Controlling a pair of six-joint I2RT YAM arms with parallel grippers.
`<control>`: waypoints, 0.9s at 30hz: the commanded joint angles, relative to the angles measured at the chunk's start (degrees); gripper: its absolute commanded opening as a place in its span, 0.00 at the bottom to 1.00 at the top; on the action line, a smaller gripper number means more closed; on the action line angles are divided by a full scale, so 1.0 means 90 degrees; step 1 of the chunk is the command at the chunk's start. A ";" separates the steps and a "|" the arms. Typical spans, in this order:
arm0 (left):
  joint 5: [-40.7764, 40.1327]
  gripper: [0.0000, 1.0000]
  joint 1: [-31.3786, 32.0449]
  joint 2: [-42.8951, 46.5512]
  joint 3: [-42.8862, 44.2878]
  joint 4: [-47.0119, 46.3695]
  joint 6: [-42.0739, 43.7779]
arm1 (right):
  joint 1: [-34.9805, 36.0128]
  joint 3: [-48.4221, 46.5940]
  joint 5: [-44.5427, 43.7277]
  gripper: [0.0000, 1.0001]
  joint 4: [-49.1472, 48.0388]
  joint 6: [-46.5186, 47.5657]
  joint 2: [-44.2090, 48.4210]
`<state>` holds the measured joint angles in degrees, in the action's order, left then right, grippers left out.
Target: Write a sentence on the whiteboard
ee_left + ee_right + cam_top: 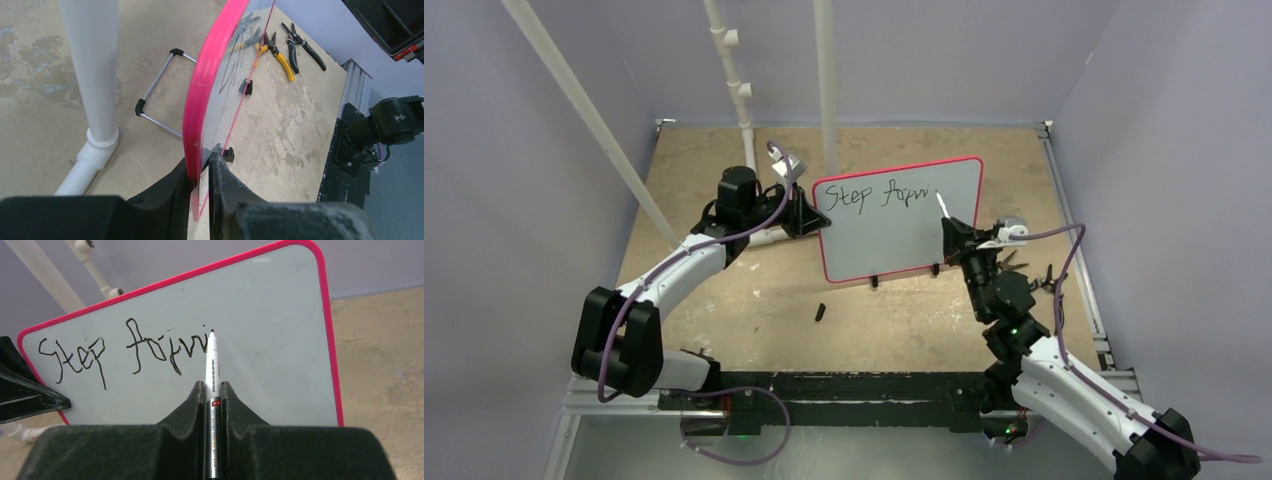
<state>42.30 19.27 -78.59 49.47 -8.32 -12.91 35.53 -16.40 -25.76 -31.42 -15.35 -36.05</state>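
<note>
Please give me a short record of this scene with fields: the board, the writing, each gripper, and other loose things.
whiteboard: upright on its feet, pink-red frame
sentence: unfinished; "Step" and the start of a second word, one line
left gripper: shut on the whiteboard's side edge
right gripper: shut on a marker, tip at the last stroke
pliers: lying flat, apart from the board

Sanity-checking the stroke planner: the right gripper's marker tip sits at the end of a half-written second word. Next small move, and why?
Probably slide the marker slightly right along the top line with the right gripper to finish that word. The sentence reads only "Step" plus an unfinished word, the whiteboard is blank to its right, and the left gripper clamps its left edge.
</note>
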 commanded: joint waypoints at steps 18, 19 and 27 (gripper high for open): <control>-0.0042 0.00 0.0017 -0.0028 0.0108 -0.0049 0.0153 | -0.0384 -0.0238 0.0376 0.00 -0.0887 0.0293 -0.0790; -0.0045 0.00 0.0017 -0.0028 0.0108 -0.0047 0.0146 | -0.0383 -0.0246 0.0402 0.00 -0.0894 0.0312 -0.0801; -0.0053 0.00 0.0017 -0.0004 0.0123 -0.0039 0.0151 | -0.0380 -0.0277 0.0742 0.00 -0.0658 0.0321 -0.0849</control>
<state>43.07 19.31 -78.63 49.47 -8.05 -12.40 32.23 -16.78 -21.23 -36.95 -13.41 -43.48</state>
